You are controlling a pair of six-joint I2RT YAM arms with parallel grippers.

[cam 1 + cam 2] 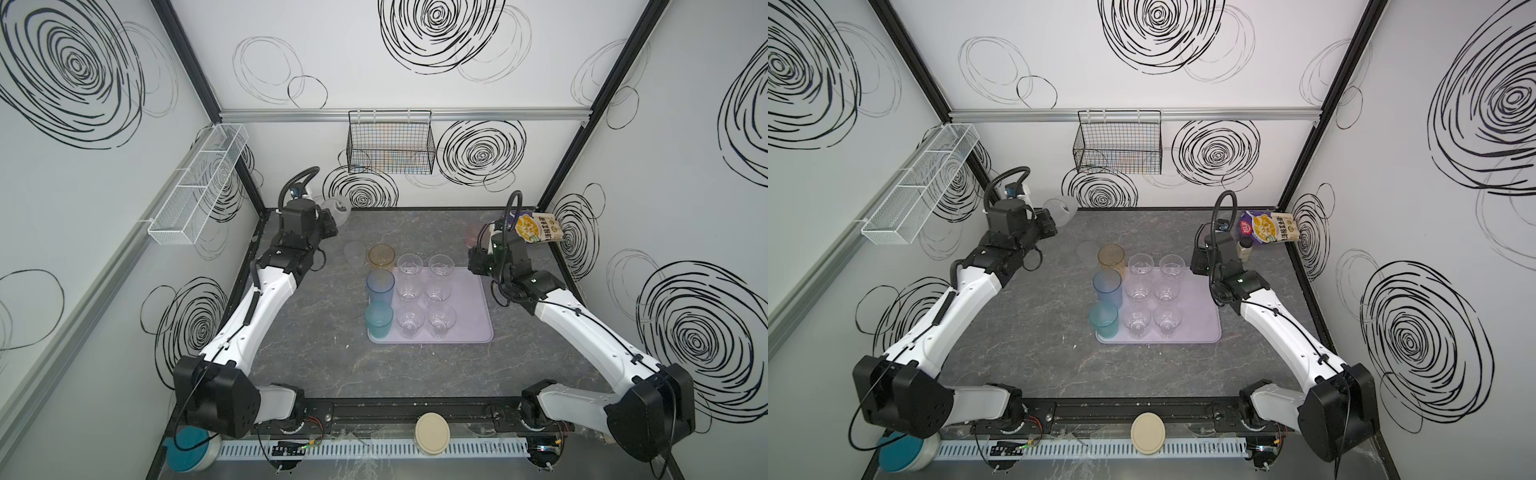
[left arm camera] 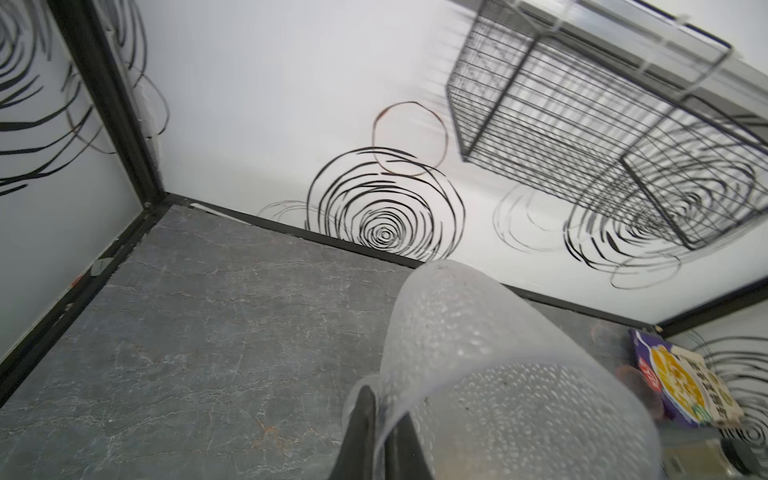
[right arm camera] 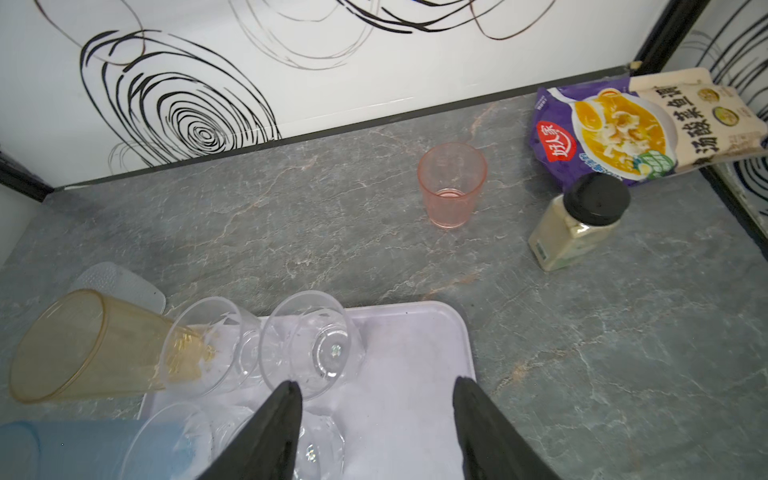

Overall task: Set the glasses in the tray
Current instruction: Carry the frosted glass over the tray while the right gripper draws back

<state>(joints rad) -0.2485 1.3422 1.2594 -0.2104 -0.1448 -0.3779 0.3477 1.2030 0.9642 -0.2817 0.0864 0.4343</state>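
The lilac tray (image 1: 469,307) (image 1: 1200,316) (image 3: 415,353) lies mid-table. In it stand an amber glass (image 1: 381,259), a tall blue glass (image 1: 380,286), a teal glass (image 1: 379,320) and several clear glasses (image 1: 424,291). My left gripper (image 2: 380,399) is shut on the rim of a frosted glass (image 2: 498,374) (image 1: 336,210), held tilted above the table's back left. Another frosted glass (image 1: 355,254) stands on the table left of the amber one. My right gripper (image 3: 376,384) hangs open and empty over the tray's back right corner. A pink glass (image 3: 452,185) stands on the table behind it.
A cream bottle with a dark cap (image 3: 577,224) and a soup packet (image 3: 648,129) sit in the back right corner. A black wire basket (image 1: 390,145) hangs on the back wall. On the left wall is a white mesh shelf (image 1: 199,183). A round cream lid (image 1: 432,432) lies at the front edge.
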